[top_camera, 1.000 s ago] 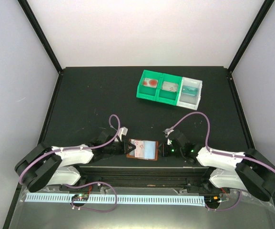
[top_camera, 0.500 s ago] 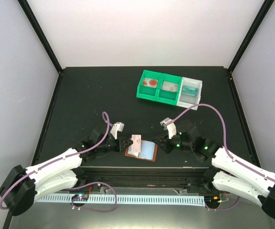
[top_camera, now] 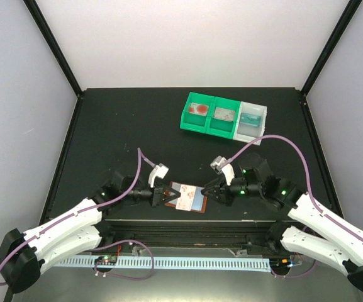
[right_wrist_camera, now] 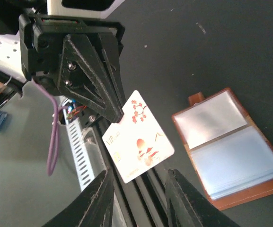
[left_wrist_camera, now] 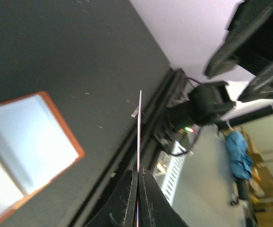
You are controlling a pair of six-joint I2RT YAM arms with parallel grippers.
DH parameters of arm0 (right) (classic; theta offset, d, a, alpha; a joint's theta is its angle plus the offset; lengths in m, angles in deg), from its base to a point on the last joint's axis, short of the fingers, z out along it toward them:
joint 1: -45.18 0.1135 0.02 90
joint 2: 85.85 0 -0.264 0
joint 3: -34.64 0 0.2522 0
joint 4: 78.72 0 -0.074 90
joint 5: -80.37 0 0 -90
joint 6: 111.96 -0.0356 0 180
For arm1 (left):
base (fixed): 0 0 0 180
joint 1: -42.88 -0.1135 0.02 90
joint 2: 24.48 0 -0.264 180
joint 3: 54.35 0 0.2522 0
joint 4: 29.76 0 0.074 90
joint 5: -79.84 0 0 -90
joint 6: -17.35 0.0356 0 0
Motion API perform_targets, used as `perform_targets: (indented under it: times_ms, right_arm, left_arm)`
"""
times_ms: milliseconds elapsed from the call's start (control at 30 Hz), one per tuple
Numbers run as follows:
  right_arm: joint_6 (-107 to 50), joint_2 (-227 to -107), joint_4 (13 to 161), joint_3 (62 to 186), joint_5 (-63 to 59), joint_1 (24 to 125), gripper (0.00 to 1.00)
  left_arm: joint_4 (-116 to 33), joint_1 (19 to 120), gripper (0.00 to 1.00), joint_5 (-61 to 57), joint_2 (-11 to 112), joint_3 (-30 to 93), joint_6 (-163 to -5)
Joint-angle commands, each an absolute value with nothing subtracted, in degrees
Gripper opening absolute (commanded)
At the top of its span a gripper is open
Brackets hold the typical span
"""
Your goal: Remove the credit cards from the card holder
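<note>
Credit card: credit card, thin and stiff with rounded corners. The white face reads "VIP" beside red blossoms and a red-and-white motif. It sits at the centre of the right wrist view and shows edge-on in the left wrist view.
Left claw: left gripper, black, pressed together on one edge of the credit card.
Card holder: card holder, reddish-brown rim and tab with clear pale-blue pockets. It lies spread open and flat at lower centre of the overhead frame.
Right claw: right gripper, fingers spread with nothing between them, just right of the card holder.
Surface: table, matte black and speckled.
Bins: green bins and white bin, plastic, at upper right of centre.
Room: pale walls and black frame posts.
</note>
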State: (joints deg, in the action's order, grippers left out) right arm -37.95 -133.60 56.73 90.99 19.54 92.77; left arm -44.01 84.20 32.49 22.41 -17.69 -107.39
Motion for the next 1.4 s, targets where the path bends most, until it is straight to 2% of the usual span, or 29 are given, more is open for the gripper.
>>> perform_targets:
  times_ms: [0, 333, 533, 833, 1033, 1267, 1367]
  right_arm:
    - [-35.39, -135.45, 54.09, 93.75, 26.31, 93.16, 0.34]
    - [-34.20, -142.47, 56.35, 95.14, 33.07, 93.10, 0.42]
    - [-33.41, -145.06, 57.36, 95.06, 35.43, 93.12, 0.42]
    - [-34.58, -145.70, 60.45, 93.00, 39.17, 93.08, 0.22]
    - [-34.70, -146.95, 61.24, 92.44, 40.26, 93.16, 0.17]
    - [-35.05, -146.85, 61.79, 92.09, 40.39, 93.10, 0.02]
    - [-35.66, -146.53, 62.24, 91.75, 39.99, 93.11, 0.01]
  left_arm:
    - [-37.36, 84.19, 0.02, 42.63, 22.23, -18.58, -107.79]
    - [-35.13, 84.98, 0.02, 45.75, 22.63, -20.02, -107.68]
    - [-34.75, 85.16, 0.02, 46.19, 23.33, -20.80, -106.84]
    - [-35.02, 85.20, 0.02, 45.95, 24.07, -20.77, -105.99]
    - [-34.91, 85.16, 0.01, 45.97, 23.99, -20.85, -106.05]
    - [-35.67, 85.16, 0.02, 45.28, 23.92, -20.81, -105.81]
    - [-36.61, 85.20, 0.02, 44.19, 24.03, -20.66, -105.61]
